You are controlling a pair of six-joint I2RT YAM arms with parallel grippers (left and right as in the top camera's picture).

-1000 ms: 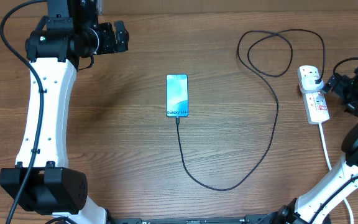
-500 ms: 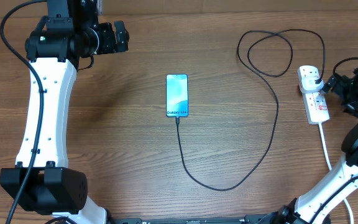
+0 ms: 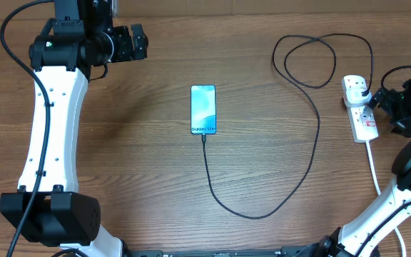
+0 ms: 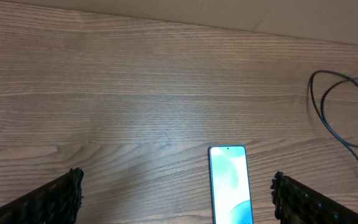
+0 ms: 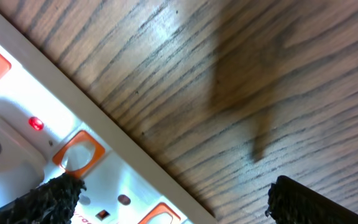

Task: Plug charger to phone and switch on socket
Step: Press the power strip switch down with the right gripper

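1. Barely shifted from a second ago: right gripper [image 3: 378,98], jaws wide and empty, beside socket [image 3: 360,114] with red lamp [image 5: 36,123] lit.
2. Left gripper [image 4: 179,199] wide, empty, unchanged.
3. Charger [image 3: 312,135] meets phone [image 3: 203,109], mid-table.

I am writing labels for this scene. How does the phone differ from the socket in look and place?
The phone has a lit blue-white screen and lies mid-table; the socket is white and lies at the right side. The charger enters the phone at its near end, but the socket at its far end. Both lie flat and roughly parallel.
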